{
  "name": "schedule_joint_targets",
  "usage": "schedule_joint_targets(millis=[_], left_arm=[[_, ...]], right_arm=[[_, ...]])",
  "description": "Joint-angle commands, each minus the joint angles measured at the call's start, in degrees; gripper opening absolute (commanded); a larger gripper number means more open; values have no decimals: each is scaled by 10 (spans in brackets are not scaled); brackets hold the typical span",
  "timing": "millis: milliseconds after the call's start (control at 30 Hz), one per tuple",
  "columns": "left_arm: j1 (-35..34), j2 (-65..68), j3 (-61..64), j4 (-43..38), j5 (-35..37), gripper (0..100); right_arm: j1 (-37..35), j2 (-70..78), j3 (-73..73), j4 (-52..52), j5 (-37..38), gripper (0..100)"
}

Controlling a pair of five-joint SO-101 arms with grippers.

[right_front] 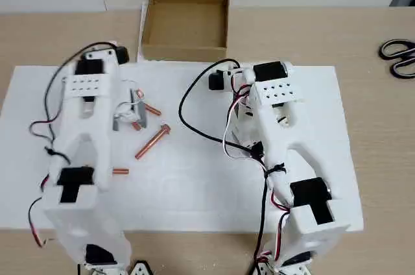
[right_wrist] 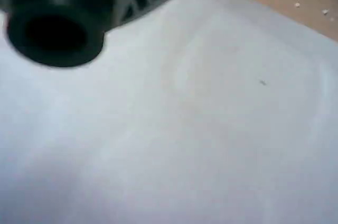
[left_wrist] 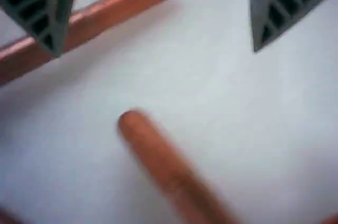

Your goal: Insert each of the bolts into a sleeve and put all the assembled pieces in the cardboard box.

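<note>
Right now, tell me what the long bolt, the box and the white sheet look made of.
The long bolt looks like metal, probably copper or copper-plated, judging by its orange-brown colour and faint sheen. The box is plain brown cardboard, matte, with folded walls. The white sheet is likely paper or thin foam board, matte; the look leaves it open.

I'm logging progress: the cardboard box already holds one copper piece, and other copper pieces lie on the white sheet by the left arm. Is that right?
Not quite. The high view shows the cardboard box empty, with nothing inside it. The rest holds: copper pieces lie on the white sheet by the left arm.
</note>
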Motion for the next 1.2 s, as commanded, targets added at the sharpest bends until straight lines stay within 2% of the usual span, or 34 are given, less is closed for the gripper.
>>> schedule_joint_targets(millis=[0, 100, 167, 633, 900, 1167], left_arm=[[4, 19, -26, -54, 111, 221], [-6, 36, -26, -75, 187, 221], [-14, 39, -26, -77, 202, 221], [-34, 44, -25, -96, 204, 216], [-34, 44, -25, -123, 204, 67], [-33, 44, -25, -121, 204, 51]], right_arm=[[6, -7, -24, 11, -4, 4], [6, -7, -23, 11, -4, 4], [6, -7, -23, 12, -4, 4], [2, -7, -23, 11, -4, 4], [5, -7, -23, 11, -4, 4], [3, -7, -23, 11, -4, 4]])
